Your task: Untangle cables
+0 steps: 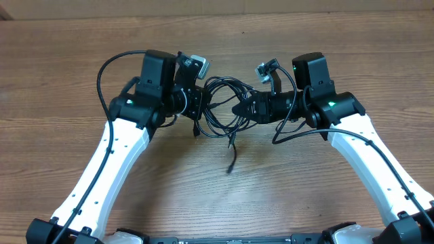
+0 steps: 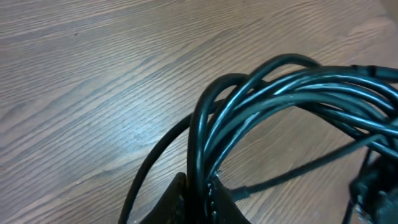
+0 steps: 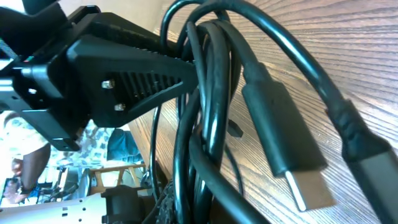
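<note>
Right gripper (image 1: 239, 108) and left gripper (image 1: 197, 112) both clamp the cables (image 1: 220, 95) at frame centre, the left apparently on few strands. Separating may tighten the tangle.

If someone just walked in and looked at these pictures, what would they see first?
First, the knot of black cables in the middle of the wooden table. The left tool and the right tool pinch it from either side, and one loose end trails out toward the robot. Up close in the right wrist view, a plug with a shiny metal tip stands out.
</note>
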Tool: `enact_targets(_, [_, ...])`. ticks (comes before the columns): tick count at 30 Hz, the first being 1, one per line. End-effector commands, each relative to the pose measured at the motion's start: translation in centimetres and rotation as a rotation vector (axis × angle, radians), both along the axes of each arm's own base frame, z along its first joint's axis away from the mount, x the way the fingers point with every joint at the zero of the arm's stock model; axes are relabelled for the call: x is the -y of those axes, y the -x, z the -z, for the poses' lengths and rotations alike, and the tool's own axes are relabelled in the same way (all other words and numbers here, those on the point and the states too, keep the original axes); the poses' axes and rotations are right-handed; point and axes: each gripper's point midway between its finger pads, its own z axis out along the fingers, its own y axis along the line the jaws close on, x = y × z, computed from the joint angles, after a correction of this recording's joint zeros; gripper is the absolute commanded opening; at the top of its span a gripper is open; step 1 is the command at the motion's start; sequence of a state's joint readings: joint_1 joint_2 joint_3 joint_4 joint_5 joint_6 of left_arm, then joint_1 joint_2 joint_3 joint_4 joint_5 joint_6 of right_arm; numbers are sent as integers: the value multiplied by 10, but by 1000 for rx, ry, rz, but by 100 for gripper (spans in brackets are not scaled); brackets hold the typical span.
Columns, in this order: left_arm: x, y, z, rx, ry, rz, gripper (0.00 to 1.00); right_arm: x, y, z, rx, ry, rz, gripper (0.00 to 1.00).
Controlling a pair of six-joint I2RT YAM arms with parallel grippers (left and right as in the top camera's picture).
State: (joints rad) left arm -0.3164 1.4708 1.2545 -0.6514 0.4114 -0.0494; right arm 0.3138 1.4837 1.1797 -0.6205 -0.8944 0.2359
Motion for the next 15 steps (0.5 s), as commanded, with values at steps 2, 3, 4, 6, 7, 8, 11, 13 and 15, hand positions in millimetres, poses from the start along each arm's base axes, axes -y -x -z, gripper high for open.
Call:
enact_targets(2, [-5,-5,-3,9,-31,-68,22,-5,8,-27,38,-74,-49,4])
enact_targets(3, [-3,-4,-2,0,-25,-72,29,-5,8,-27,38,-74,-49,4])
enact_targets(4, [-2,-3,-1,-6,-25,-71,31,-5,8,-27,38,-74,-49,4])
enact_targets(6, [2,-3,5,-21,-31,-62,13,-5,8,-27,38,-74,-49,4])
enact_targets(7, [3,-3,10,-32,-34,-61,4,-5,8,-27,38,-74,-49,4])
enact_targets(8, [4,-5,13,-47,-31,-72,4,-5,8,-27,39,-74,-49,4])
enact_targets(11, [0,-17,14,-49,-9,-148,4,-2,3,-22,45,-40,-18,4])
enact_targets(13, [-12,-33,5,-18,7,-251,4,9,-7,-4,39,63,66,4])
enact_targets(15, [-24,-43,-4,-9,41,-324,4,26,-14,16,18,186,153,4])
